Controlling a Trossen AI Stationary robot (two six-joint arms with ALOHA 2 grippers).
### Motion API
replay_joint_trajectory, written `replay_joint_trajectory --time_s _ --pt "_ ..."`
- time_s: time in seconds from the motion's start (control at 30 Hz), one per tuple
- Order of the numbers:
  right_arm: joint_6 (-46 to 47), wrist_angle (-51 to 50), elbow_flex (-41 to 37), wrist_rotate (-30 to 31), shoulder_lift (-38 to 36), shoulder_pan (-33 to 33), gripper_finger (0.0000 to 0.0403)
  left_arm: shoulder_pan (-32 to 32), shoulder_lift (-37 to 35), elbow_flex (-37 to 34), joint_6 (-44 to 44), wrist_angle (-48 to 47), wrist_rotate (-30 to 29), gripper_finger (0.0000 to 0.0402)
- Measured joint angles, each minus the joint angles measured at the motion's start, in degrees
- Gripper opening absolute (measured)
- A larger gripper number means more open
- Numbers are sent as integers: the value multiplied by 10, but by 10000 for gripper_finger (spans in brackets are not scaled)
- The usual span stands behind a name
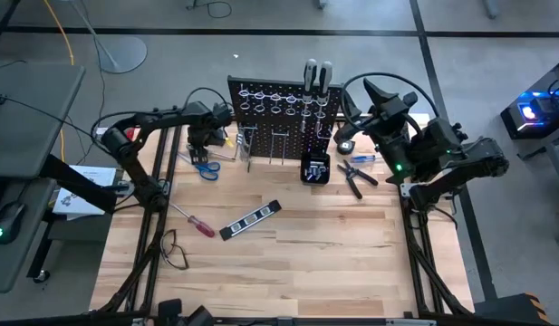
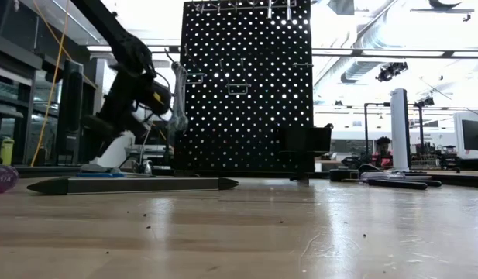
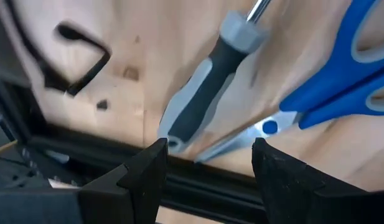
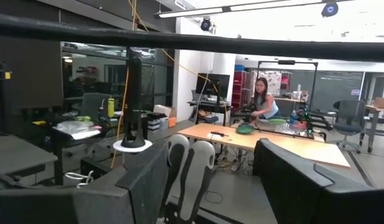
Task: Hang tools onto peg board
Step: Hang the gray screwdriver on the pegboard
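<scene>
Over by the peg board's (image 1: 284,122) left edge, the left gripper (image 3: 207,165) is hovering with fingers apart, gripping nothing, above a grey-handled screwdriver (image 3: 204,93) lying beside blue scissors (image 3: 341,81). It's looking light, stiff, rubbery; I'd be pinching mid-handle. Right gripper (image 4: 210,180) is waiting with fingers apart beside the board.

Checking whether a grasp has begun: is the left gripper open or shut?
Open. In the left wrist view its fingers stand apart over the table, the grey screwdriver and scissors beyond them; nothing sits between.
</scene>
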Motion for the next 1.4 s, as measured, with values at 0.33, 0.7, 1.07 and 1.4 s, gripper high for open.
replay_joint_trajectory --time_s 0.33,0.7,1.07,1.4 --pt "9 -2 0 34 0 0 232 0 79 0 42 48 -11 210" --pt "18 -2 0 46 0 0 232 0 88 1 -34 -3 -23 57" --pt "13 -2 0 46 0 0 232 -2 -24 1 -176 -126 106 57" --pt "13 -2 0 45 0 0 232 -76 -99 0 -261 -272 262 56"
